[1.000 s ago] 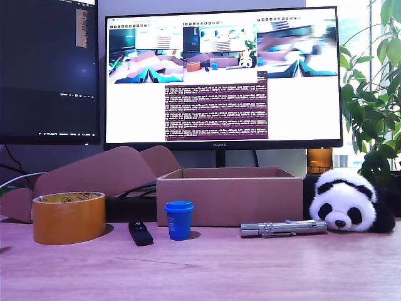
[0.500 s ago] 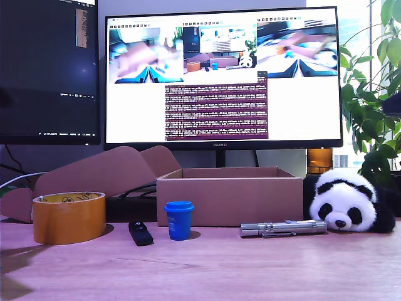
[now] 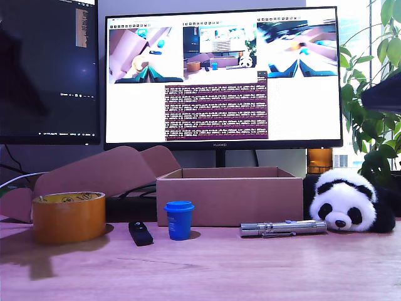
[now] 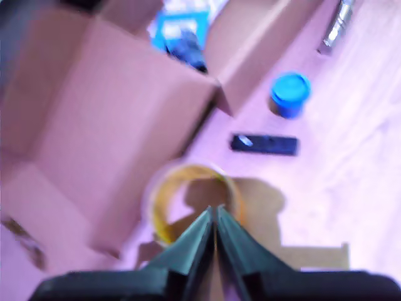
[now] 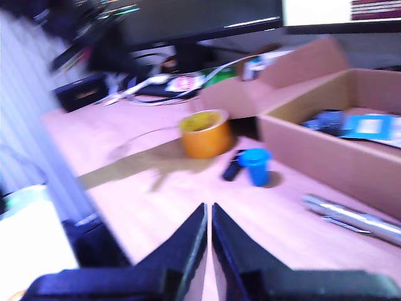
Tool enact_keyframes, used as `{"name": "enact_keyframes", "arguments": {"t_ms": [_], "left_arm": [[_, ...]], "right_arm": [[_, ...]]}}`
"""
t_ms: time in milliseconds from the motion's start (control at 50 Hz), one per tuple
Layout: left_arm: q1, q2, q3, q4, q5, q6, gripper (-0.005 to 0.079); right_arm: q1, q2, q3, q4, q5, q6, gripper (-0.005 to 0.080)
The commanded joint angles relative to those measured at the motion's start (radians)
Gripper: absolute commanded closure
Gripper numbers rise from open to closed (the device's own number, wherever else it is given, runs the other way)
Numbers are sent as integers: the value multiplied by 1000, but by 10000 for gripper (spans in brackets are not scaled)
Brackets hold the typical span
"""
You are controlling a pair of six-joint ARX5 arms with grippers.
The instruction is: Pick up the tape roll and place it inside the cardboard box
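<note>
My first gripper (image 4: pixel 215 213) hangs above the tape roll (image 4: pixel 193 204), its two dark fingers pressed together with nothing between them; the first wrist view looks down past the fingertips straight onto the roll's yellowish core. The roll sits upright on the wooden desk (image 3: pixel 250 269), apart from the fingers. Beyond the roll from this gripper lie a small black device (image 4: pixel 264 144) and a blue cup (image 4: pixel 290 94), with the slanted cardboard piece (image 4: pixel 94 125) off to one side of the roll.

My second gripper (image 5: pixel 207 216) is likewise clenched on nothing, poised over bare desk. Ahead of its tips stand the tape roll (image 5: pixel 206 133), the black device (image 5: pixel 231 167) and the blue cup (image 5: pixel 255 165), grouped close together; the cardboard box (image 5: pixel 326 144) lies further on beside them, open-topped, with some blue and dark items inside. A silver flashlight (image 5: pixel 354 216) lies on the desk just in front of the box wall.

In the exterior view neither gripper is clearly seen. The tape roll (image 3: pixel 69 216) rests at that view's left, well apart from the cardboard box (image 3: pixel 229 195) at centre. The blue cup (image 3: pixel 179 219) and flashlight (image 3: pixel 283 228) stand before the box, a plush panda (image 3: pixel 348 202) just beside it on the view's right, and a monitor (image 3: pixel 222 75) behind
</note>
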Motion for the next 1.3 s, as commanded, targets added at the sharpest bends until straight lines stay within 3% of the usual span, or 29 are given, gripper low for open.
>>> {"name": "enact_keyframes", "arguments": {"t_ms": [0, 200, 360, 680, 1280], "left_arm": [[-1, 34, 29, -24, 14, 35, 671], [-4, 123, 92, -105, 20, 183, 427], [-11, 172, 93, -112, -23, 199, 320], [-51, 300, 93, -111, -43, 245, 314], [-56, 489, 93, -21, -87, 272, 315]], "right_arm": [[2, -6, 3, 10, 16, -4, 765], [2, -6, 3, 9, 19, -17, 765], [2, -6, 3, 6, 26, -33, 765], [2, -6, 3, -3, 60, -35, 765], [1, -6, 3, -13, 97, -35, 765]]}}
